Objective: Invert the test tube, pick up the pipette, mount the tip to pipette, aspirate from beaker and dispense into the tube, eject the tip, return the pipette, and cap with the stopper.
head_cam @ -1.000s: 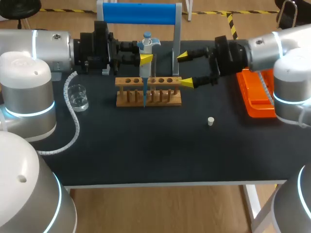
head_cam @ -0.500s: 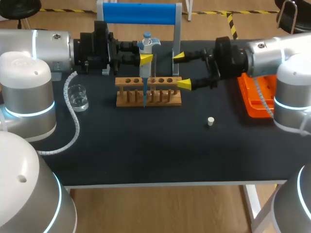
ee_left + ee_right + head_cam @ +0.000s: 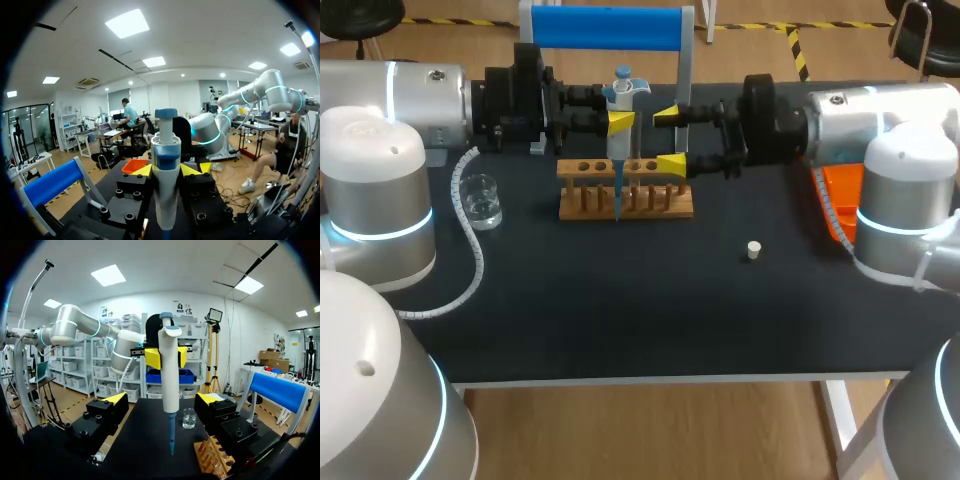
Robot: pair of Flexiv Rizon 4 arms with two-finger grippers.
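A white and blue pipette (image 3: 620,110) hangs upright with my left gripper (image 3: 620,121) shut on its body. Its blue tip (image 3: 617,195) points down, clear of the wooden tube rack (image 3: 650,190). In the left wrist view the pipette (image 3: 165,170) sits between my yellow fingertips (image 3: 142,170). My right gripper (image 3: 669,138) stands open just right of the pipette, level with its body and not touching it. In the right wrist view the pipette (image 3: 170,370) is ahead of my open gripper (image 3: 161,399). A small white stopper (image 3: 753,250) lies on the mat. I cannot make out the test tube.
A glass beaker (image 3: 480,200) stands left of the rack, also ahead in the right wrist view as the beaker (image 3: 189,418). An orange tip box (image 3: 838,205) lies under my right arm. The blue pipette stand (image 3: 610,28) rises behind the rack.
My right gripper has moved left towards the pipette and its fingers have narrowed a little. The left gripper and the pipette have not moved.
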